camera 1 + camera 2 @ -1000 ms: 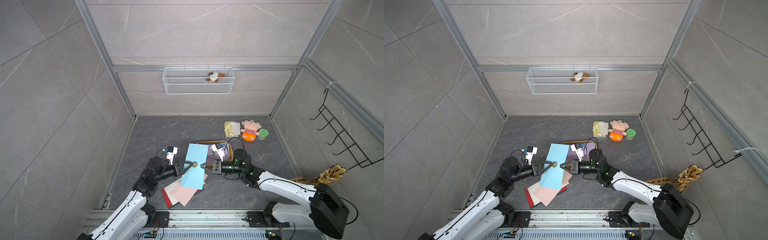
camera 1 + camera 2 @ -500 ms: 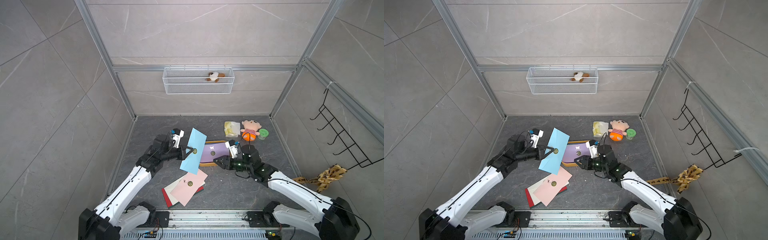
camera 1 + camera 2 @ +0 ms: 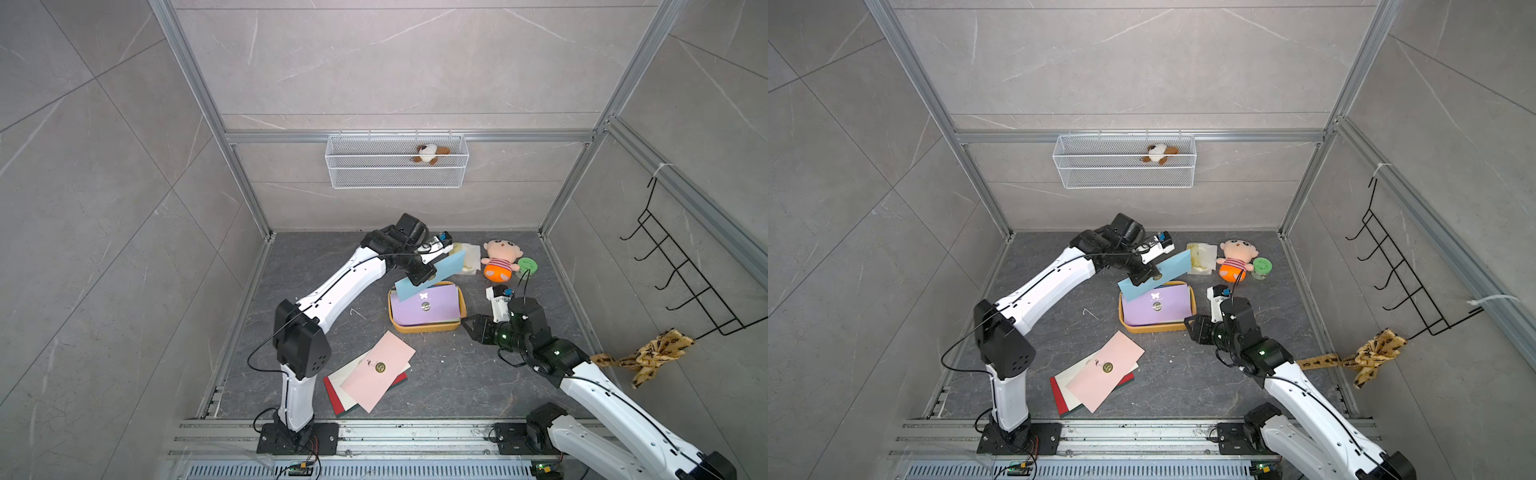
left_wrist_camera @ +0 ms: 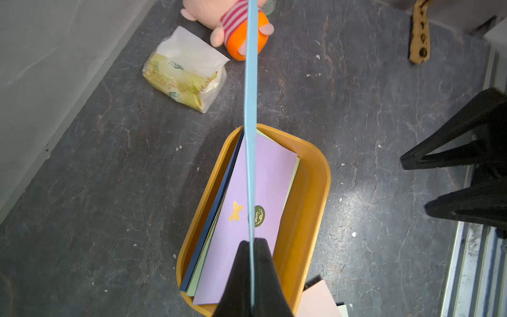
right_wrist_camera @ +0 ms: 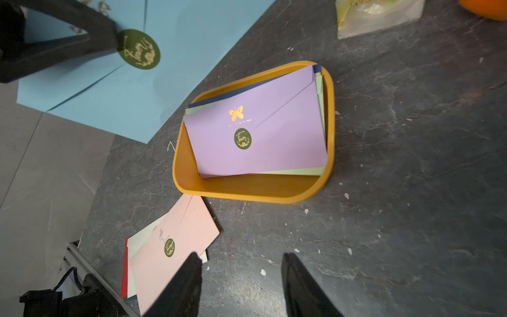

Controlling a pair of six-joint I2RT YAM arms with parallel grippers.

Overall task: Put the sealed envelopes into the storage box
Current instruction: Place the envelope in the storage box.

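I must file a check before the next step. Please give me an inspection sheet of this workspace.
Surface: dark stone-look floor, small white specks.
Job's things: light blue envelope held over storage box; lilac envelope on top inside; pink envelope tops a pile outside.
Clutter: plastic packet, doll, green jar.
Hands: left hand shut on it; right hand open, empty.
Cables: black cable looping off left arm.
Surroundings: wire basket with plush toy, hook rack, patterned cloth.

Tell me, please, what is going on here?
The left arm holds a light blue envelope in shut jaws, tilted above the yellow-orange storage box. A lilac envelope lies on top of others inside it. The right arm hovers beside the box, jaws open and empty. A pink envelope tops a small pile on the floor.
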